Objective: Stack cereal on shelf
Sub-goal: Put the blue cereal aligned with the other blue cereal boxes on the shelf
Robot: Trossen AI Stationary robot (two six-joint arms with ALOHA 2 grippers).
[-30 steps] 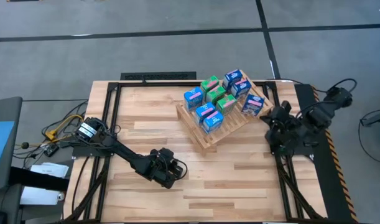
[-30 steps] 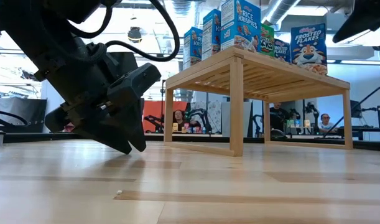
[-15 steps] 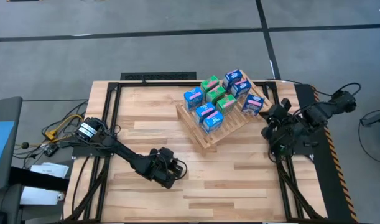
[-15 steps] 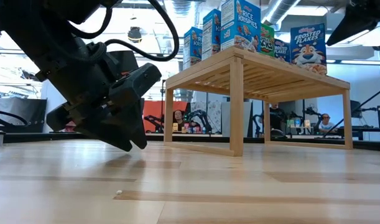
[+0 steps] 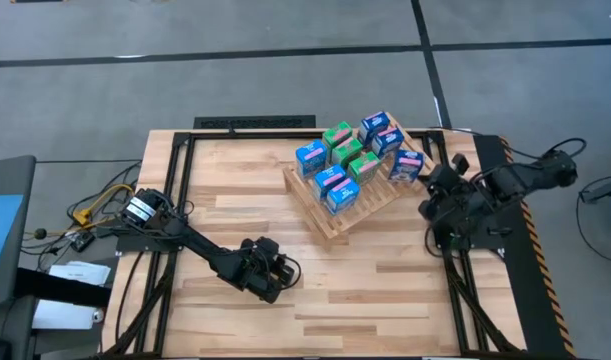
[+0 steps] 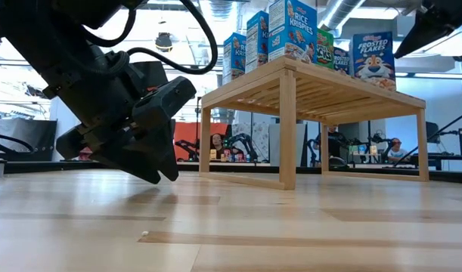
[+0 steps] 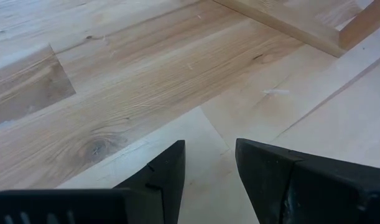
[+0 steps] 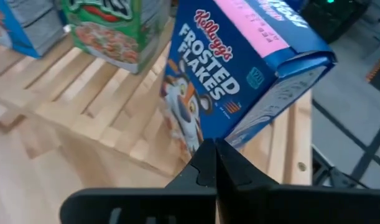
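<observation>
Frosted Flakes box (image 8: pixel 239 93) stands on the shelf's (image 5: pixel 337 222) right end; my right gripper (image 8: pixel 213 163), fingers closed and empty, nudges it, so I judge squaring comes next, while the left gripper (image 7: pixel 208 168) rests slightly parted near the table's (image 5: pixel 385 290) front.

Nine cereal boxes (image 5: pixel 347 160) are being counted on one shelf (image 5: pixel 330 215): six blue, three green. Two grippers are being seen.

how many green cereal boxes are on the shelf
3 green boxes, all in the middle of the shelf: one toward the far edge, two nearer. The blue boxes may hide more.
</observation>
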